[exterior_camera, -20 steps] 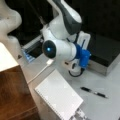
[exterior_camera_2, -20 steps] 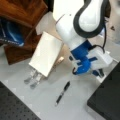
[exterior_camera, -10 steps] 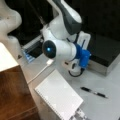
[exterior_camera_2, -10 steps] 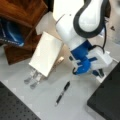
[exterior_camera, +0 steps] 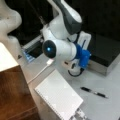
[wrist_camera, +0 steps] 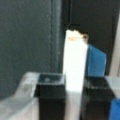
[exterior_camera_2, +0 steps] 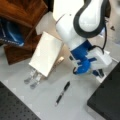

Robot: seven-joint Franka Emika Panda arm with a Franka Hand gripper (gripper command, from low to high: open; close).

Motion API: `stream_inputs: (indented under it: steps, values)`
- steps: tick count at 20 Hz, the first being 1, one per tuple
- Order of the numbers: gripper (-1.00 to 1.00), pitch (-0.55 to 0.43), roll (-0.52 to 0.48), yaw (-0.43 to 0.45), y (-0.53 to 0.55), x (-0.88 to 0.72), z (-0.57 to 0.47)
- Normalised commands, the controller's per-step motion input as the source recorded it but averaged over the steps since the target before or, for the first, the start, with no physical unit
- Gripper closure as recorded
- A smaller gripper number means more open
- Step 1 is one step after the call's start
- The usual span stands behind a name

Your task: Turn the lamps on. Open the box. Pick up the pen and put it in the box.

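In a front view the claw (exterior_camera: 72,65) is seen low over the bench (exterior_camera: 105,82), at the front edge of the box (exterior_camera: 106,53), whose black lid lies flat and shut; the arm is judged to be bent down there so that the lid or latch can be reached. The pen (exterior_camera: 93,92) lies on the bench well apart from the claw, untouched. A pale lamp shade (exterior_camera: 6,58) is seen at the view's left edge, and a white notepad (exterior_camera: 58,96) at the bottom.

In a front view the claw (exterior_camera_2: 98,73) is mostly hidden behind its blue mount; the pen (exterior_camera_2: 62,93) lies below it, near but apart; a corner of the box (exterior_camera_2: 107,100) shows at the lower right.

In the wrist view two black fingers (wrist_camera: 50,92) are seen with a bright white strip between them, against the dark lid; whether the strip is clamped cannot be told.

Against the earlier pictures nothing is seen to have moved; arm, pen and box are placed as they were.
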Motion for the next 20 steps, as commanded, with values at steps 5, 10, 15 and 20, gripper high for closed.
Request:
stream_inputs:
  steps: [5,10,15,20]
  values:
    - [1.0,0.097,-0.082,-0.035,0.26,0.11,0.34]
    - [1.0,0.074,-0.172,0.074,0.3,0.13,0.38]
    - [1.0,0.048,-0.195,0.179,0.29,0.16,0.37]
    - [1.0,0.09,-0.227,0.311,0.27,0.14,0.42]
